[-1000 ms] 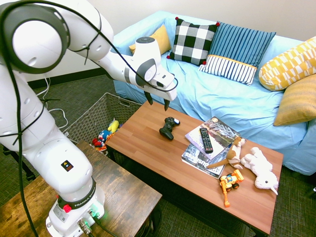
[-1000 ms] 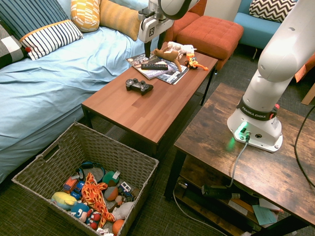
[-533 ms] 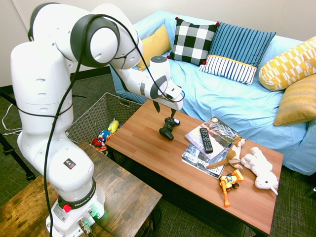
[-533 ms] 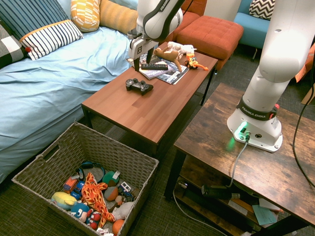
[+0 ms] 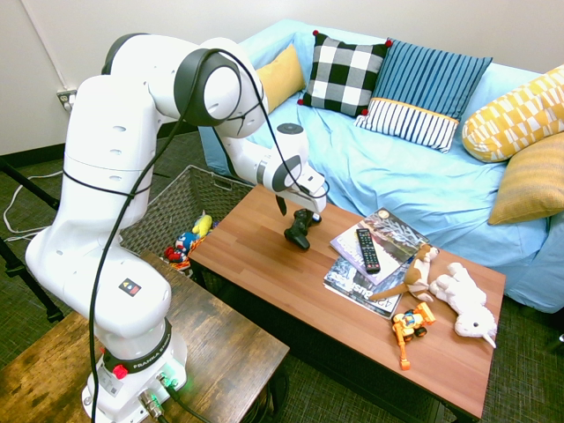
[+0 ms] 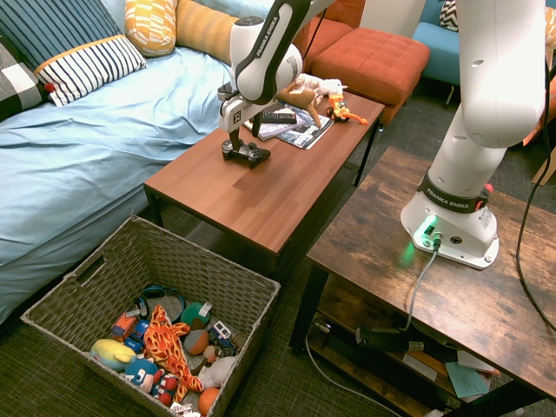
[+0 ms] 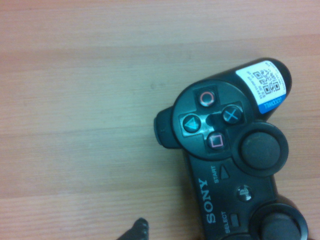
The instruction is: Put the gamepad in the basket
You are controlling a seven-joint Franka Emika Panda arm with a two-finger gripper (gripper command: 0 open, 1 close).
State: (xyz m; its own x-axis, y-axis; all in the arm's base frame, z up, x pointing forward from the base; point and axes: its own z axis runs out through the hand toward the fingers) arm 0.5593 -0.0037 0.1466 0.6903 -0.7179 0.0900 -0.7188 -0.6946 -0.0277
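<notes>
Sitting on the floor nearest the second exterior camera, a large grey-brown woven basket (image 6: 204,265) holds a heap of toys, among them a yellow plush (image 6: 113,354), an orange-and-white braided rope (image 6: 165,343) and an orange ball (image 6: 208,400). Beyond it stands a wood-topped bench (image 6: 230,195), where the black gamepad (image 6: 246,155) lies, outside the basket. Above the gamepad, the robot's white arm (image 6: 261,65) reaches down with its pincer (image 6: 247,135) unclenched, the two fingers parted and low over the controller, holding nothing. A close view from the wrist shows the gamepad's "SONY" lettering, its round thumbsticks and a white-and-blue sticker (image 7: 264,85) with printed codes on one handle.

Farther along the bench, a slim black remote (image 5: 367,251) rests on overlapping magazines (image 6: 304,134). A brown-and-white plush animal (image 5: 418,275) lies partly over the magazines' edge, near an orange toy vehicle (image 6: 345,113) and a white plush unicorn (image 5: 465,300). Alongside the bench runs a sofa (image 6: 95,143) draped in light blue, lined with checked, striped and yellow cushions (image 5: 342,72). Past the bench's far end sit a red-orange ottoman (image 6: 369,69) and, behind it, a teal seat (image 6: 426,43).
</notes>
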